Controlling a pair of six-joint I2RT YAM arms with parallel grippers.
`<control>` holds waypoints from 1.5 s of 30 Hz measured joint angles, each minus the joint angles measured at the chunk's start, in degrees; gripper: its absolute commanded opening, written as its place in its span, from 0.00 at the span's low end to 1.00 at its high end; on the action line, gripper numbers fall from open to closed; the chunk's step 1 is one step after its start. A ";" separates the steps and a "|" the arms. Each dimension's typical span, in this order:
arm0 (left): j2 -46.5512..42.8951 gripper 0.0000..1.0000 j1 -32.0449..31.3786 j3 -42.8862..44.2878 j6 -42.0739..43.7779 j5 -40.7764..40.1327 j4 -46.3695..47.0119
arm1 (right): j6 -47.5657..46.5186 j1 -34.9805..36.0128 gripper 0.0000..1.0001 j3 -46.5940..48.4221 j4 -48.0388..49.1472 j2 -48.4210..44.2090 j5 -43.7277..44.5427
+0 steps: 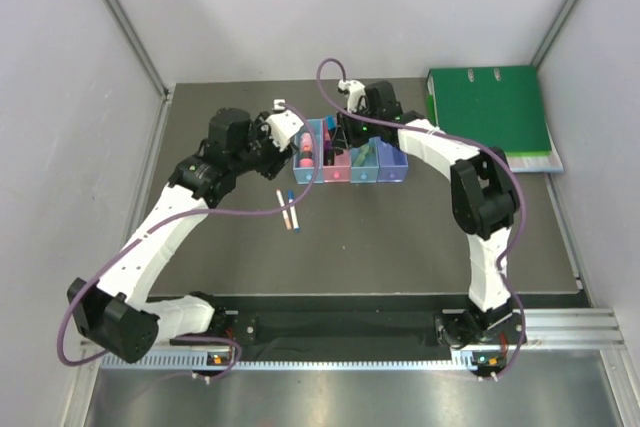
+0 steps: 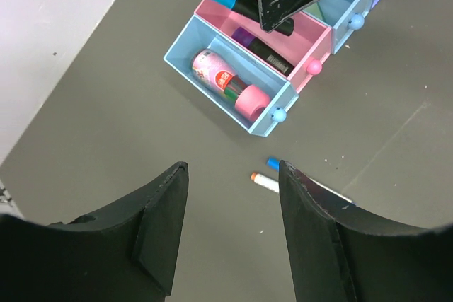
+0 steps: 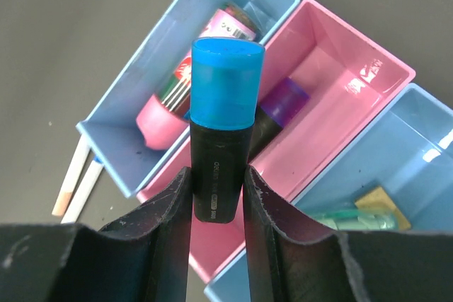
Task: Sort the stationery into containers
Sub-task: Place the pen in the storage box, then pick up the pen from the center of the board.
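We see two robot arms reaching over a dark grey table (image 1: 400, 237) toward a row of four small open bins. The right gripper (image 3: 216, 182) pinches a black marker with a blue cap (image 3: 225, 104). Its two jaws press the marker's black barrel from either side, and the capped end sticks out well past the fingertips. The marker hangs over the pink bin (image 3: 354, 83), just above a purple-ended marker (image 3: 279, 104) that lies inside it. We cannot tell whether the two markers touch. To one side of the pink bin stands the light blue bin (image 3: 159, 47), with a thick pink item (image 3: 166, 107) lying lengthwise in it. To the other side is the blue bin (image 3: 425, 146), holding a mint green item (image 3: 347, 216) and a small tan eraser (image 3: 379, 203). The violet-blue bin (image 1: 395, 169) ends the row. The left gripper (image 2: 232, 167) hangs above bare table near the light blue bin, its jaws spread apart with nothing between them. Two thin white pens (image 2: 265, 182) lie side by side on the table just past one of its fingertips, outside every bin. A large green ring binder (image 1: 490, 107) lies at the far right of the table.
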 measured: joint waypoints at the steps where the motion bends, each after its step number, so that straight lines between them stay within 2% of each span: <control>1: -0.79 0.59 0.00 -0.33 0.57 0.00 -0.11 | 0.07 0.11 0.00 0.37 0.33 0.81 0.00; 3: -1.92 0.60 0.00 -0.72 1.22 0.02 -0.46 | 0.39 0.13 0.03 0.66 0.59 1.88 0.02; 4: -2.23 0.60 0.00 -0.85 1.46 0.04 -0.59 | 0.44 0.13 0.07 0.66 0.66 2.29 0.02; 5: -2.51 0.60 0.00 -1.20 1.84 0.07 -0.61 | 0.46 0.13 0.18 0.66 0.68 2.64 0.04; 8: -2.91 0.60 0.00 -2.38 2.69 0.09 -0.68 | 0.44 0.13 0.32 0.68 0.79 3.23 0.04; 13: -2.93 0.61 0.00 -3.72 3.65 0.17 -1.07 | 0.39 0.13 0.45 0.70 1.27 3.26 0.24; 14: -2.93 0.61 0.00 -3.80 3.87 0.31 -1.09 | 0.31 0.13 0.51 0.70 1.25 3.26 0.26; 21: -2.97 0.61 0.00 -7.58 7.43 1.75 -0.96 | -0.79 0.13 0.53 0.70 1.22 3.26 0.59; 31: -5.18 0.64 0.00 -15.39 26.51 6.97 -2.05 | -3.98 0.13 0.53 0.61 -0.87 -0.44 3.10; 33: -4.81 0.66 -0.02 -15.50 27.50 6.75 -1.97 | -4.87 0.13 0.53 0.55 -1.42 -2.64 4.15; 36: -0.85 0.60 -0.09 -13.42 23.45 4.57 -2.58 | -6.45 0.02 0.53 -0.68 -1.49 -7.50 5.84; 38: 5.42 0.57 -0.09 -8.85 18.05 2.73 -5.20 | -7.26 -0.28 0.53 -1.60 -1.49 -10.69 6.78; 41: 12.37 0.57 -0.04 -4.76 9.60 0.85 -6.99 | -8.44 -0.61 0.53 -2.14 -1.51 -14.19 7.98; 45: 17.49 0.58 0.42 -4.42 -0.11 -0.68 -10.01 | -9.68 -1.40 0.53 -3.32 -1.29 -17.18 9.11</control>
